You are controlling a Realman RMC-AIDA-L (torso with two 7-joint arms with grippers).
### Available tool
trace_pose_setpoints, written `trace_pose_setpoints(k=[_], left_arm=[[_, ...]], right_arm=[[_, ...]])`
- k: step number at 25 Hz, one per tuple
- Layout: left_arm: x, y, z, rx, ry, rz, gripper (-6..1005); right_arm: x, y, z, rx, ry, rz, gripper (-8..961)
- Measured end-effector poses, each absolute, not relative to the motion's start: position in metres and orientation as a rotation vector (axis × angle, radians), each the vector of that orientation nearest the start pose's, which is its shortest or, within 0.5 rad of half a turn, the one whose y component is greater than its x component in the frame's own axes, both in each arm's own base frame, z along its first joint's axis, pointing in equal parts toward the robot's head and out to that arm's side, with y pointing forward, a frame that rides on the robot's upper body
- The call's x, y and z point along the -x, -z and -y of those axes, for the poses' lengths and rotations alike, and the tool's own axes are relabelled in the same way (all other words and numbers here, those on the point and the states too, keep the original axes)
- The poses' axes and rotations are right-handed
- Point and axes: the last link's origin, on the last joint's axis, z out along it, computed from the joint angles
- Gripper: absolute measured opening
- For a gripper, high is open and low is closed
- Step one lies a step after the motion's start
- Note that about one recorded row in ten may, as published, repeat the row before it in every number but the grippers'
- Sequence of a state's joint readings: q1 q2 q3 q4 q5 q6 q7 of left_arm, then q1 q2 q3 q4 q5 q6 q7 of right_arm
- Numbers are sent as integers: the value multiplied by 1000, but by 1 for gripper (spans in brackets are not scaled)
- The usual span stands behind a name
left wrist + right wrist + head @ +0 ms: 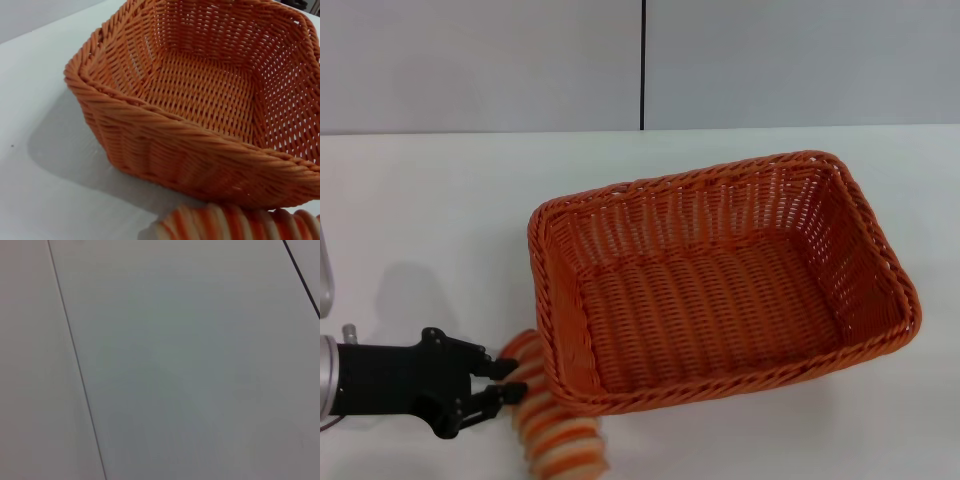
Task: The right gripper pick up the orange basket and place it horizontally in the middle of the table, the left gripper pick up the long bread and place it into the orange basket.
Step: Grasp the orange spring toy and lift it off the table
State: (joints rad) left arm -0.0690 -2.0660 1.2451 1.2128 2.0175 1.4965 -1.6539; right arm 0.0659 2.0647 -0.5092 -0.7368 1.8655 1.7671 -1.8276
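The orange basket [720, 285] sits open side up, its long side across the middle of the white table [430, 210], and it is empty. It fills the left wrist view [200, 100]. The long bread [555, 425], striped orange and cream, lies just outside the basket's near left corner, against its wall, and shows at the edge of the left wrist view [240, 222]. My left gripper [508, 382] reaches in low from the left, its two black fingertips closing on the bread's left end. The right gripper is out of view.
A grey wall with a dark vertical seam [643, 65] stands behind the table's far edge. The right wrist view shows only a plain grey panelled surface [175, 365]. White tabletop extends left of and behind the basket.
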Motion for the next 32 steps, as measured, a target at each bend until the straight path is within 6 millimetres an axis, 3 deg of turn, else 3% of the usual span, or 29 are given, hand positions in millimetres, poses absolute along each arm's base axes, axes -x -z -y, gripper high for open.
trace_pose_setpoints(k=[5,8,11,20,27,32], left_arm=[[296,-13,-242,2845,151,674,269],[295,-38,-248,2790,120,627,237],[296,-43,-249,2778,109,623,207],[289,-86,-264,2704,45,550,105],[266,-101,-275,2698,14,464,22],[272,-97,-279,2707,-108,484,13]], right_arm=[[-338,-128,-215,1850,-1239,-576,589],[-338,-128,-215,1850,-1239,-575,589],[-338,-128,-216,1851,-1239,-574,589],[-337,-127,-216,1851,-1241,-573,588],[-335,-126,-220,1855,-1255,-566,588],[-335,-124,-220,1852,-1262,-572,588]])
